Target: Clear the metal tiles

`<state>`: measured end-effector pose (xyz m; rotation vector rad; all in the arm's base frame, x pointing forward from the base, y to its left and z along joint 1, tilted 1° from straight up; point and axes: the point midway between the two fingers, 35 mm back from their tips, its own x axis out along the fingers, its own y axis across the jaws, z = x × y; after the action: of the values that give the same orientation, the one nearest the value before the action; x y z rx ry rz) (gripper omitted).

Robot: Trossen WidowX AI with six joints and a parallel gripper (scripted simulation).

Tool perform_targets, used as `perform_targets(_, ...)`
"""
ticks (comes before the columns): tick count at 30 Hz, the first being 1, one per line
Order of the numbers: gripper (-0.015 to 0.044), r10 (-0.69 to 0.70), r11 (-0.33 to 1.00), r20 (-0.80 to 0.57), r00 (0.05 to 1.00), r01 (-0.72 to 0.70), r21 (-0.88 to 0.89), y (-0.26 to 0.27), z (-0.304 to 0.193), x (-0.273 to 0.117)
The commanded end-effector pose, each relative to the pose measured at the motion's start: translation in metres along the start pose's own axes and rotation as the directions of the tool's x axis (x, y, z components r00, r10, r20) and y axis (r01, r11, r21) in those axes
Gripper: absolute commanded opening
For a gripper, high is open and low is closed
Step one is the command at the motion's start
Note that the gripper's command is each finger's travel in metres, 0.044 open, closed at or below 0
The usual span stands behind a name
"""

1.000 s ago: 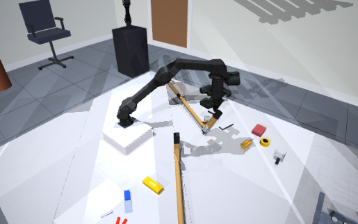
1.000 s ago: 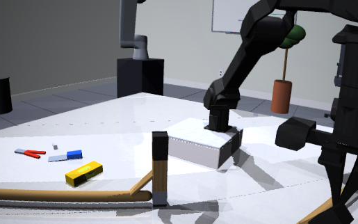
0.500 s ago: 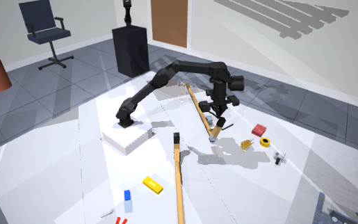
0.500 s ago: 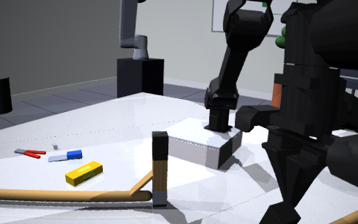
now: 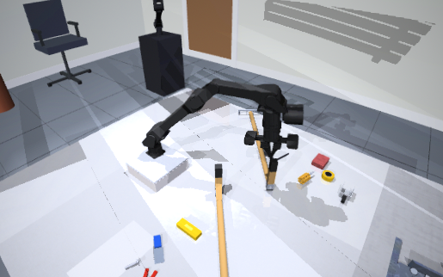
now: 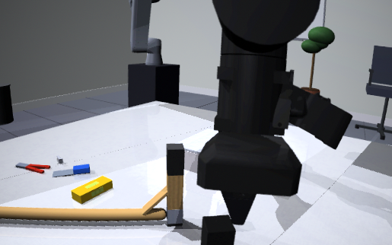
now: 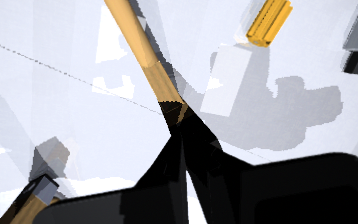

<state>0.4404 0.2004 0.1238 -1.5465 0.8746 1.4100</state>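
Observation:
A long wooden scraper (image 5: 260, 151) (image 7: 130, 30) lies across the table under my arm; its black-capped grip post (image 5: 271, 177) (image 7: 163, 89) stands at the near end. My gripper (image 5: 272, 156) (image 6: 238, 223) (image 7: 180, 137) is shut, its tips close against the black cap. In the exterior view the cap (image 6: 218, 230) shows beside the fingertips, not between them. A second long wooden tool (image 5: 221, 228) (image 6: 73, 213) lies nearer the top camera, its post (image 5: 218, 176) (image 6: 175, 190) upright. I cannot make out the metal tiles, bench plate or catch box.
Right of the gripper are a red block (image 5: 320, 161), an orange item (image 5: 304, 178) (image 7: 269, 22), a yellow ring (image 5: 328, 175) and a small metal item (image 5: 345, 193). A yellow block (image 5: 188, 229) (image 6: 92, 189) and a blue-handled tool (image 5: 157, 242) (image 6: 81, 169) lie left.

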Motion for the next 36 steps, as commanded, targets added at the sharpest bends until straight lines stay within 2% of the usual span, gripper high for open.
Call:
perform_targets(1, 0.0000, -0.004, 0.982, -0.027, 1.000, 0.009, 0.190, 0.000, -0.039, 0.001)
perform_targets(9, 0.0000, -0.019, 0.892, -0.042, 0.999, 0.036, 0.451, 0.002, -0.085, -0.004)
perform_targets(17, 0.0000, -0.032, 0.734, -0.061, 0.998, 0.065, 0.676, 0.009, -0.129, -0.009)
perform_targets(27, 0.0000, -0.045, 0.459, -0.087, 0.995, 0.098, 0.883, 0.023, -0.185, -0.017)
perform_targets(36, 0.0000, -0.054, 0.164, -0.115, 0.992, 0.122, 0.979, 0.041, -0.233, -0.025)
